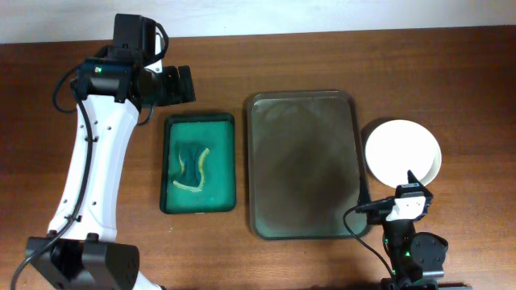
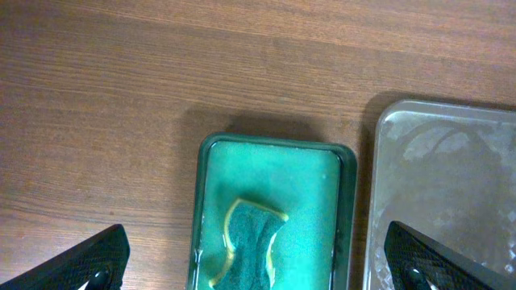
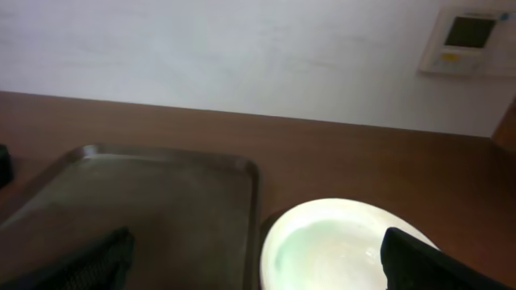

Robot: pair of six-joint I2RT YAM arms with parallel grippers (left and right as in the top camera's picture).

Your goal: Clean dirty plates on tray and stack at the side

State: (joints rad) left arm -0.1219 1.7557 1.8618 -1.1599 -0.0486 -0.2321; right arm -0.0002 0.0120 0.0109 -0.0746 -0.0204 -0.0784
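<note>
The plates (image 1: pixel 403 151), seen as one smooth white round disc, lie on the wooden table (image 1: pixel 451 80) just beside the right edge of the low-rimmed grey-brown tray (image 1: pixel 302 165), directly ahead of the wide-spread, empty right gripper (image 1: pixel 409 181), while the left gripper (image 1: pixel 184 84), equally wide and empty, hangs beyond the far end of the green tray (image 1: pixel 173 129) that holds a sponge (image 1: pixel 192 165).

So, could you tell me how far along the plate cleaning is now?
Done, it seems: the grey tray holds no plates, and white plates sit just off its right edge; how many are piled there can't be told. In hand: nothing. The left gripper and right gripper are open and empty, and the sponge lies in the green tray. Left: apparently nothing.
</note>
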